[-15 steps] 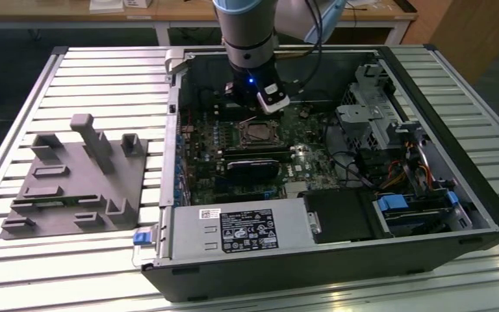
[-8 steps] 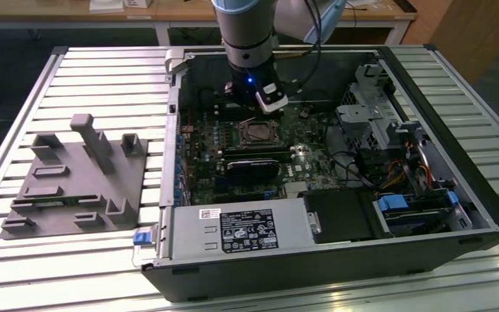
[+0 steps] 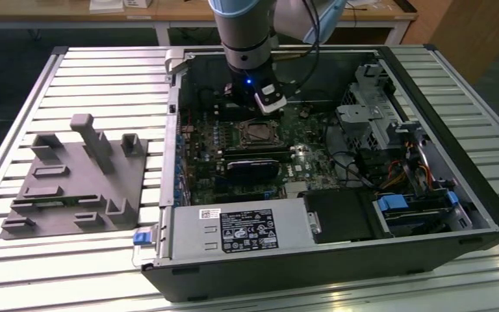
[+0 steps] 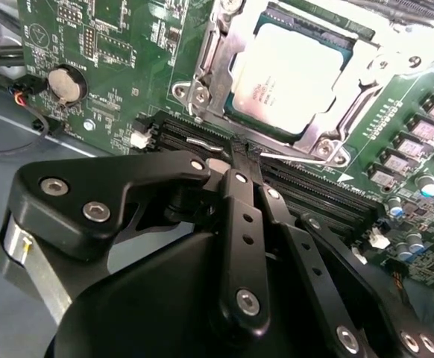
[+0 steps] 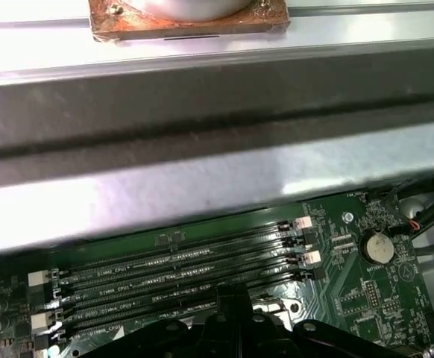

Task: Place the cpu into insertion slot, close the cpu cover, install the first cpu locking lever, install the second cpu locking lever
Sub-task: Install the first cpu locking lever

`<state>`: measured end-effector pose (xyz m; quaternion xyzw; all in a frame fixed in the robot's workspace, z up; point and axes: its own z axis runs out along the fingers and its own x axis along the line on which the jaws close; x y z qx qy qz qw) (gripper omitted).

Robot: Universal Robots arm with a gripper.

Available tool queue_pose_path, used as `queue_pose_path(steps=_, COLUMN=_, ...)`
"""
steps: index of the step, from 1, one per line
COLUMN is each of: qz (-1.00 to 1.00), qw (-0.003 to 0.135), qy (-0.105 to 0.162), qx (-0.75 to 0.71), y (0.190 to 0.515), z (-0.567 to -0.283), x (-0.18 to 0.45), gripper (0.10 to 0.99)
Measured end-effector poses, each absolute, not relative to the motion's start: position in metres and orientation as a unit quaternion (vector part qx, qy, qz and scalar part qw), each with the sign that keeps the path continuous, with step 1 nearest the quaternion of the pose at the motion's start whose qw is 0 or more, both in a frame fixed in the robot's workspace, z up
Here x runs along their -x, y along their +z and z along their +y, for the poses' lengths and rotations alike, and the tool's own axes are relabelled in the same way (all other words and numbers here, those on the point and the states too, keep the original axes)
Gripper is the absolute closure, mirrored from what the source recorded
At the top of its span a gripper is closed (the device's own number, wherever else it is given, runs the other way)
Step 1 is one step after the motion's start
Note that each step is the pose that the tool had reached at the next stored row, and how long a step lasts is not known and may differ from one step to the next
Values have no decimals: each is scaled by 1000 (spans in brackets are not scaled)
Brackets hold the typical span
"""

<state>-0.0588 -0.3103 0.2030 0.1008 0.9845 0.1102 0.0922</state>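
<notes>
The cpu (image 4: 288,71) lies flat in the insertion slot (image 3: 254,132) on the green motherboard (image 4: 120,45), pale metal face up. The silvery cpu cover (image 4: 211,45) lies down around it as a frame. A thin wire locking lever (image 4: 295,158) runs along the socket's edge beside the memory slots (image 5: 180,272). My gripper (image 4: 244,147) has its black fingers (image 4: 239,186) together, and their tips rest at the end of that lever. I cannot tell whether the lever is pinched between them. In the exterior view the gripper (image 3: 262,107) hangs inside the open case, just behind the socket.
A coin battery (image 5: 379,246) sits on the board, and the grey case wall (image 5: 202,186) stands beyond the slots. A graphics card (image 3: 254,166), the power supply (image 3: 249,231) and drive bays (image 3: 405,208) crowd the case. A grey fixture (image 3: 76,182) stands at the exterior view's left.
</notes>
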Motion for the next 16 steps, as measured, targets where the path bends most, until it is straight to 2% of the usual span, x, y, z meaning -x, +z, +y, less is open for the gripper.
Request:
queue_pose_path(steps=6, qz=984, qw=94, qy=110, qx=-106, y=201, z=-307, x=59, gripper=980)
queue_pose_path(steps=16, qz=982, qw=105, qy=109, qx=-112, y=196, z=-307, x=59, gripper=980)
